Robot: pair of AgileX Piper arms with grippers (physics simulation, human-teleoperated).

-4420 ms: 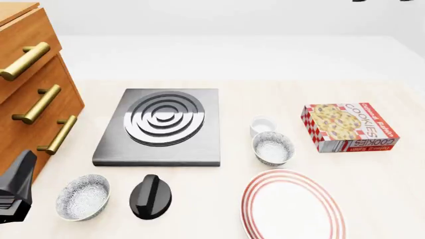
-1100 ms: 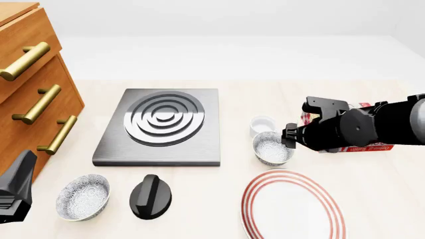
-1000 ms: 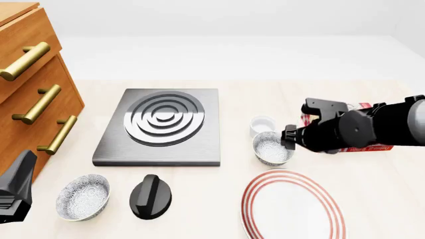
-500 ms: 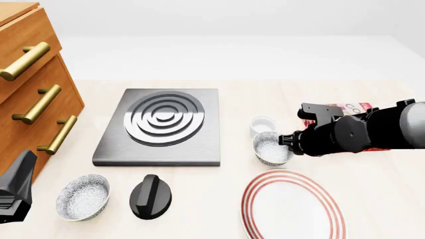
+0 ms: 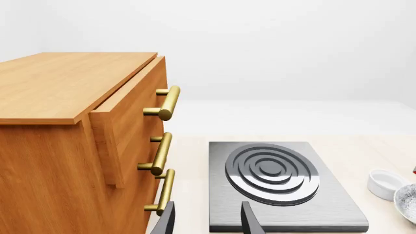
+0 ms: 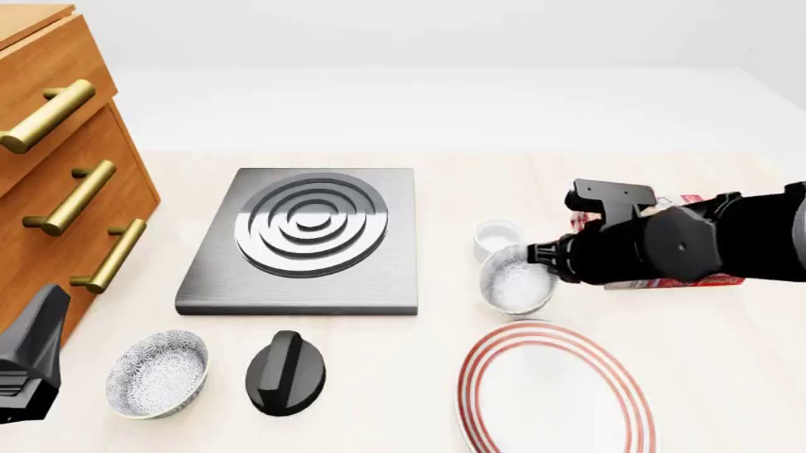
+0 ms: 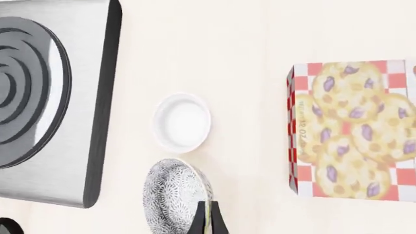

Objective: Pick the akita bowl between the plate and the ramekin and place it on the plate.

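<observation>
The akita bowl [image 6: 514,283] hangs tipped between the white ramekin [image 6: 497,236] and the red-ringed plate [image 6: 554,392]. My right gripper [image 6: 543,256] is shut on its right rim. In the right wrist view the bowl [image 7: 174,201] shows its patterned outside, its rim pinched between the closed fingers [image 7: 200,220], with the ramekin [image 7: 182,122] just beyond it. My left gripper [image 5: 208,225] stands open and empty low at the front left, facing the drawers; only its black body [image 6: 28,363] shows in the front view.
A second patterned bowl [image 6: 158,373] and a black knob [image 6: 286,373] lie at the front left. A steel burner plate [image 6: 309,236] sits mid-table. The wooden drawer unit [image 6: 63,179] stands at the left. A cookies box [image 7: 351,148] lies right of the ramekin, behind my right arm.
My right gripper has risen slightly with the bowl's rim in it. The bowl has tipped and lifted a little off the table. The left arm has not moved.
</observation>
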